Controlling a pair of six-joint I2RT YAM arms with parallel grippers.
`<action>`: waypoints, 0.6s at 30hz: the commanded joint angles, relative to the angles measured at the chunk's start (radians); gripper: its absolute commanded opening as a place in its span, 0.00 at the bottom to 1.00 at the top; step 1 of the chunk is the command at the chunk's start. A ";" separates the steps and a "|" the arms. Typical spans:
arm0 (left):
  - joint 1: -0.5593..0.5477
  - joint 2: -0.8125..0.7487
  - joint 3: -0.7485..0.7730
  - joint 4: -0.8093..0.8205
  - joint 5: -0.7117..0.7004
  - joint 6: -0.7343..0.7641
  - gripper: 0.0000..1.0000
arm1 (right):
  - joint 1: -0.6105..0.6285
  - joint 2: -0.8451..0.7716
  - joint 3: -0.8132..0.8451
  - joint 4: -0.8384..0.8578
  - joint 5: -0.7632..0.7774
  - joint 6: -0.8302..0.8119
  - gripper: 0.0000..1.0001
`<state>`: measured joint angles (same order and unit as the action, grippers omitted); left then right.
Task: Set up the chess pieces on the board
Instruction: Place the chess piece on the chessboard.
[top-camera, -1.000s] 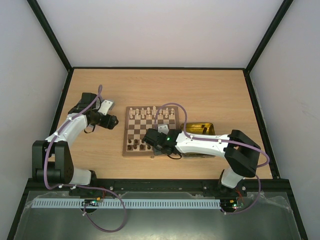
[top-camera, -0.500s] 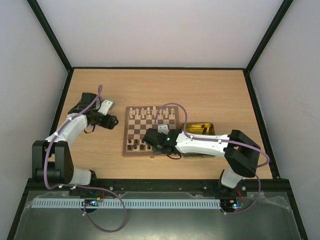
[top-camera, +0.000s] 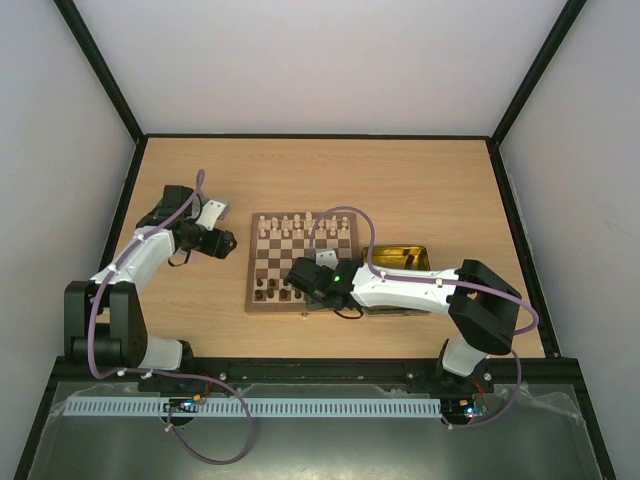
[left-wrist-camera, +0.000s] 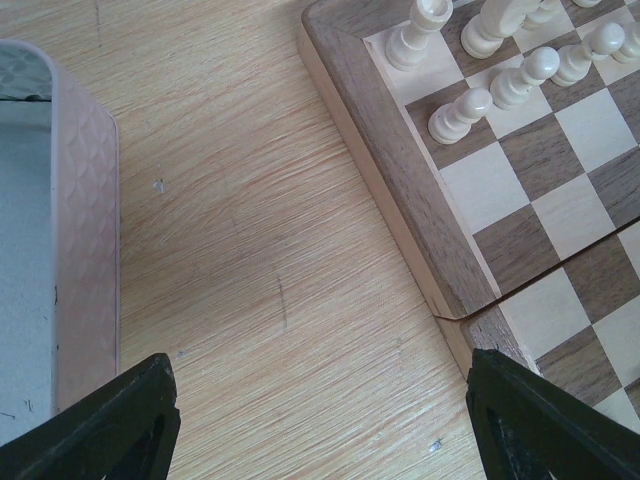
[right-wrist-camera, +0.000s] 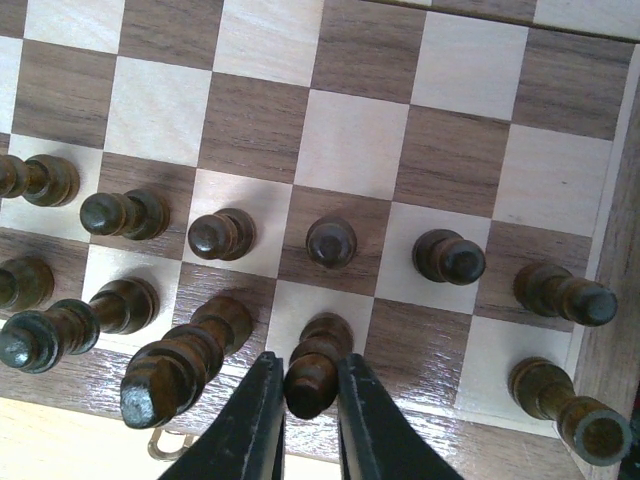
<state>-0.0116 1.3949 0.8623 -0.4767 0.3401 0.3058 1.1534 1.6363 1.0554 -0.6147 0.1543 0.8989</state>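
At the near row of the board, the right gripper is clamped on a dark piece, likely light, stiff, slick and easily tipped; grip its waist. The left gripper hangs wide apart beside the board's left rim.

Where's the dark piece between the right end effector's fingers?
Right wrist view, bottom centre: the dark piece stands in the board's edge row, held by the right end effector, just below a pawn.
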 joint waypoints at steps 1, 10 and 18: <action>0.005 -0.003 -0.012 -0.002 0.008 -0.001 0.79 | 0.007 -0.004 -0.018 0.004 0.027 0.005 0.12; 0.005 -0.006 -0.012 -0.003 0.009 -0.002 0.79 | 0.006 -0.006 -0.007 0.000 0.031 0.005 0.07; 0.005 -0.006 -0.013 -0.005 0.010 -0.002 0.79 | 0.007 -0.005 0.003 -0.010 0.022 0.003 0.07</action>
<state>-0.0116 1.3949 0.8623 -0.4767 0.3401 0.3054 1.1534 1.6363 1.0515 -0.6140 0.1604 0.8986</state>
